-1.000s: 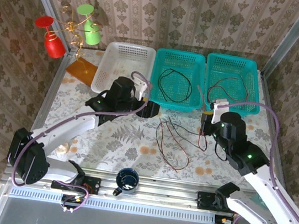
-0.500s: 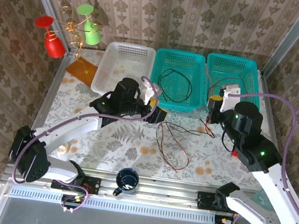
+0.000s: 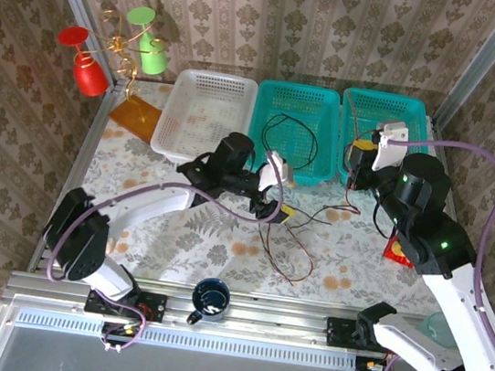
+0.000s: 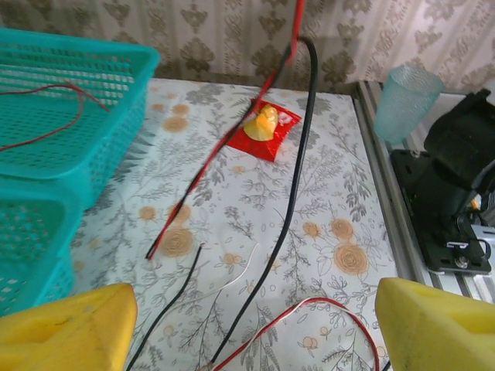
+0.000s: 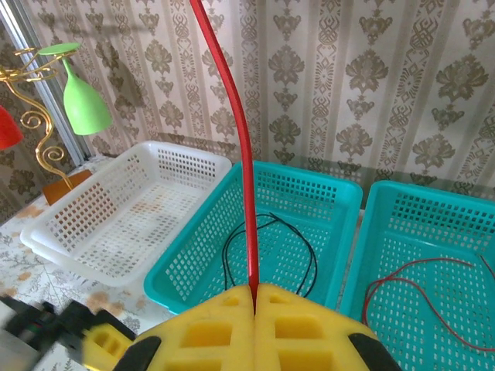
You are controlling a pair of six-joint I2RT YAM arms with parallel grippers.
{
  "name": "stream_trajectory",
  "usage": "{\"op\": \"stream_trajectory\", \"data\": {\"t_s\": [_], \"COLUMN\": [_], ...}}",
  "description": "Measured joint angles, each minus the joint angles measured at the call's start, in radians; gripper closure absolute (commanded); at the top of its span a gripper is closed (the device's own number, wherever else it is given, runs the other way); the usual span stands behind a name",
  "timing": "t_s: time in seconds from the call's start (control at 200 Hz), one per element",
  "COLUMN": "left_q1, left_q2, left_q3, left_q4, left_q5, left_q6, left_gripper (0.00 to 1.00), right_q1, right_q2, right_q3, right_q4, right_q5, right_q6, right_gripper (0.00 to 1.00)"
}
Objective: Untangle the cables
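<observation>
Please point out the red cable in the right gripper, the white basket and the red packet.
red cable (image 5: 245, 170), right wrist view, middle of its upright stretch
white basket (image 5: 131, 220), right wrist view, bare floor
red packet (image 4: 271, 147), left wrist view, lower part

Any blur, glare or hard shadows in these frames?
Top external: evenly lit, sharp; the green plastic cup throws a soft shadow on the wallpaper. Left wrist: the floral tablecloth is crisp, no glare. Right wrist: the thin red cable is sharp, but the bottom-left corner looks motion-smeared.
</observation>
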Motion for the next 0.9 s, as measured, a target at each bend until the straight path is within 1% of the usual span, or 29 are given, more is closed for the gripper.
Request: {"op": "stream_trajectory", "data": {"t_s": [0.095,0.18,0.225,0.28,0.305,0.325,0.345,0.395,0.46,0.57,0.655,0.795,0.9], "left_q1": [-0.032,-0.074,-0.094,-0.111,-0.115,-0.119,-0.119,-0.123,-0.126,-0.127,-0.129,-0.133,-0.133], "left_q2": [0.044,0.067,0.084,0.112,0.125,0.138,0.148,0.174,0.19,0.175,0.127,0.006,-0.088], "left_q3": [0.0,0.001,0.005,0.016,0.021,0.026,0.031,0.04,0.043,0.043,0.043,0.071,0.121], "left_q4": [0.047,0.098,0.128,0.171,0.189,0.206,0.218,0.251,0.275,0.276,0.231,0.11,0.007], "left_q5": [0.021,0.017,0.014,0.013,0.011,0.01,0.008,-0.003,-0.033,-0.11,-0.179,-0.291,-0.414], "left_q6": [0.012,0.014,0.01,-0.01,-0.026,-0.038,-0.042,-0.073,-0.099,-0.11,-0.099,-0.051,-0.01], "left_gripper": [0.19,0.23,0.26,0.33,0.39,0.45,0.53,0.79,1.0,1.0,1.0,1.0,1.0], "right_q1": [-0.004,-0.004,-0.004,-0.005,-0.006,-0.006,-0.007,-0.01,-0.014,-0.023,-0.025,-0.026,-0.028], "right_q2": [0.003,0.005,0.006,0.008,0.008,0.008,0.008,0.008,0.008,0.006,-0.006,-0.043,-0.064], "right_q3": [0.006,0.008,0.01,0.013,0.015,0.017,0.018,0.021,0.026,0.033,0.034,0.034,0.034], "right_q4": [0.0,0.0,0.0,0.0,0.0,0.0,0.0,0.0,0.0,-0.006,-0.012,-0.012,-0.012], "right_q5": [-0.014,-0.018,-0.021,-0.027,-0.032,-0.033,-0.035,-0.039,-0.039,-0.032,0.013,0.147,0.268], "right_q6": [0.0,0.001,0.001,0.001,0.001,0.001,0.001,0.001,0.001,0.001,0.001,0.0,-0.013], "right_gripper": [1.0,1.0,1.0,1.0,1.0,1.0,1.0,1.0,1.0,1.0,1.0,1.0,1.0]}}
